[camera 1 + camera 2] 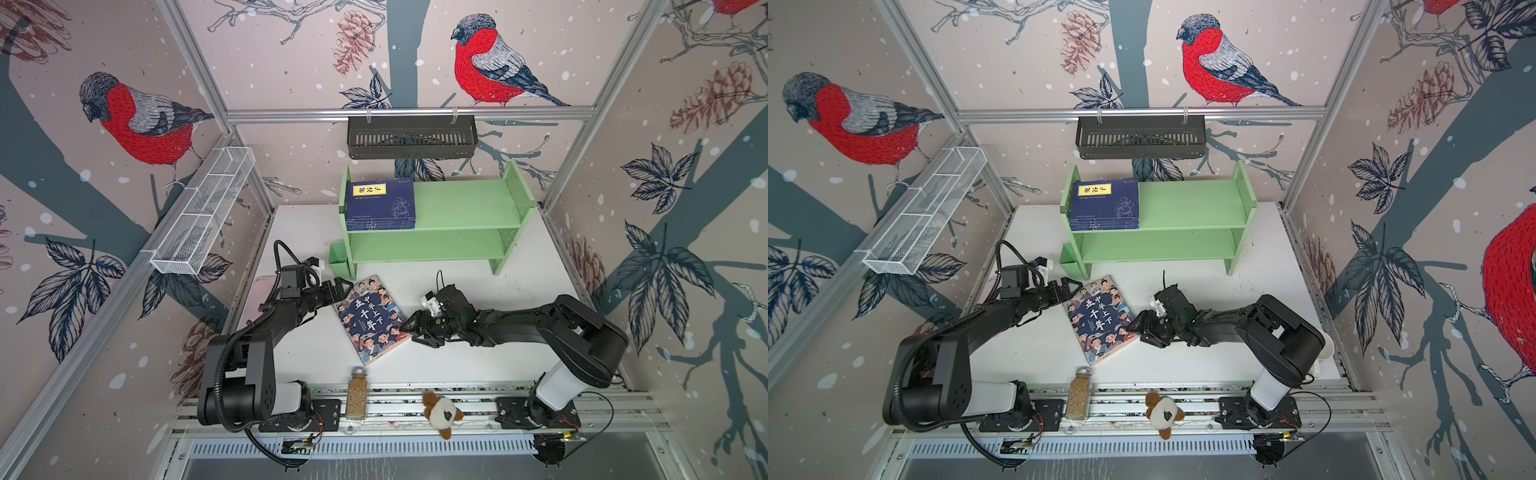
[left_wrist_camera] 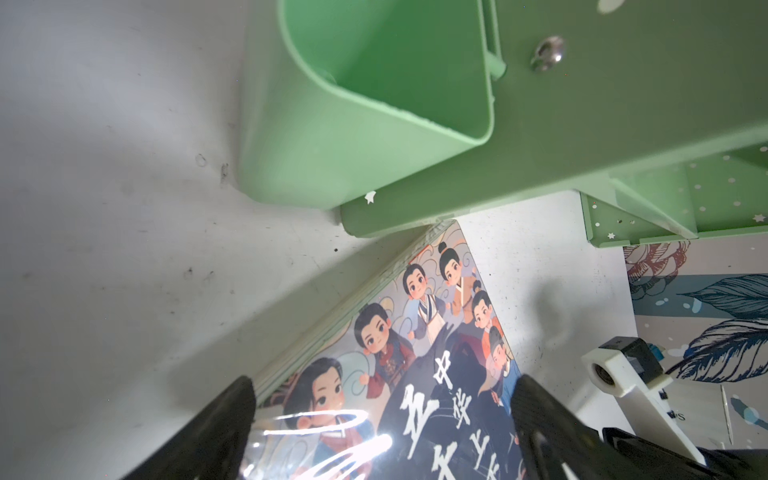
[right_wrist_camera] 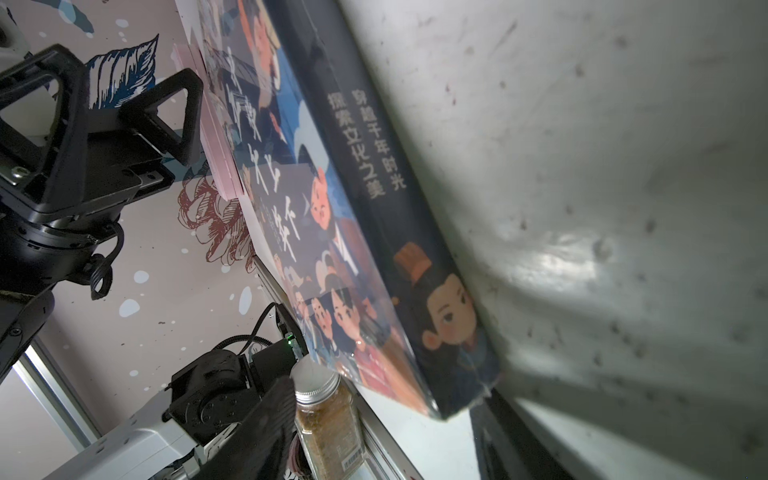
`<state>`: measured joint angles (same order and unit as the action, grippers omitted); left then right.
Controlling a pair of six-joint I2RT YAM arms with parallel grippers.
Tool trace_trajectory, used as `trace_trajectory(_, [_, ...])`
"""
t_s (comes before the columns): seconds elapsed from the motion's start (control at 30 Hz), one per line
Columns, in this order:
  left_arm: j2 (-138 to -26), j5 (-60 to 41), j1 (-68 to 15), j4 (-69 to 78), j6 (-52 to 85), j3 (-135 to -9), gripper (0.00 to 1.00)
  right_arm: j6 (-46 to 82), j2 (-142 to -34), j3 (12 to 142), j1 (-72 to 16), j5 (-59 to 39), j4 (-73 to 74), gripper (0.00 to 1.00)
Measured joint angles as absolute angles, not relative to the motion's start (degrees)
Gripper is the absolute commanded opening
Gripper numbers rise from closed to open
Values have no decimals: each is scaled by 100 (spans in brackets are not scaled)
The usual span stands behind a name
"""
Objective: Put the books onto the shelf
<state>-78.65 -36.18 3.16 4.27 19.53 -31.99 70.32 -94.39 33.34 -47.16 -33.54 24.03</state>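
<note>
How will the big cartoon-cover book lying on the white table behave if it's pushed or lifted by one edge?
The large glossy cartoon-cover book looks fairly stiff: its thick spine suggests a solid block, likely hefty. The shiny cover, throwing glare, may be slippery. Broad and flat, it should slide, not roll or tip.

shelf (image 1: 461, 203) is set at the back of the table (image 1: 519, 291) | stacked books (image 1: 380, 203) are laid on its upper board, left end | large book (image 1: 370, 318) is laid flat and askew on the table before the shelf | slotted basket (image 1: 411, 137) is hung behind and above the shelf | wire basket (image 1: 203, 212) is hung at the left | jar (image 1: 357, 392) is placed on the front rail (image 1: 478, 401), left of the plush toy (image 1: 442, 411)
</note>
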Motion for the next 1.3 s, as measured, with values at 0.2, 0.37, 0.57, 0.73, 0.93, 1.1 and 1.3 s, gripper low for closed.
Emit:
trace_trajectory(0.2, [-7907, -3618, 290, 436, 1949, -3194, 96, 7065, -9557, 3354, -4665, -3411, 2539, 67])
trace_trajectory(0.37, [-7907, -3618, 274, 440, 1929, -3183, 96, 7072, -9625, 3393, -4595, -3413, 2609, 66])
trace_trajectory(0.57, [-7907, -3642, 255, 440, 1911, -3168, 96, 7070, -9703, 3514, -4508, -3420, 2655, 65])
trace_trajectory(0.73, [-7907, -3710, 244, 443, 1909, -3153, 96, 7052, -9706, 3564, -4401, -3433, 2685, 65])
trace_trajectory(0.93, [-7839, -3743, 220, 443, 1909, -3133, 96, 6897, -9697, 3669, -4268, -3430, 2552, 65])
trace_trajectory(1.1, [-7349, -3721, 215, 379, 1839, -3194, 96, 6689, -9539, 3715, -4239, -3354, 2241, 65])
trace_trajectory(1.3, [-7303, -3240, 215, 244, 1636, -3271, 96, 6451, -9223, 3623, -4246, -3258, 1914, 65])
